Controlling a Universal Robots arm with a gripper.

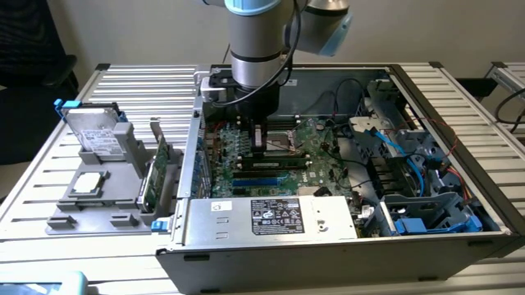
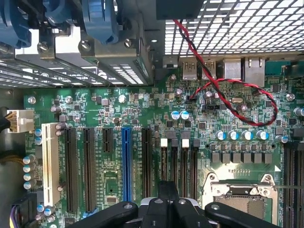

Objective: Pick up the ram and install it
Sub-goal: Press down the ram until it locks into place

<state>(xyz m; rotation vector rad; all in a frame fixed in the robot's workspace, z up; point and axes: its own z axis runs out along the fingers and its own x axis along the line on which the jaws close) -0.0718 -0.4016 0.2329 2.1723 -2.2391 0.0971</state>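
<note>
Your gripper (image 2: 164, 202) hangs clenched, empty, over the motherboard (image 2: 118, 114); descend carelessly and it could strike the memory slots (image 2: 178, 164).

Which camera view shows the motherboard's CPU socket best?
The wrist view shows it best. There the CPU socket is close, with its metal frame and lever plain, though the picture's edge cuts it off. In the exterior view the socket is small and distant, and partly hidden behind the robot arm.
</note>
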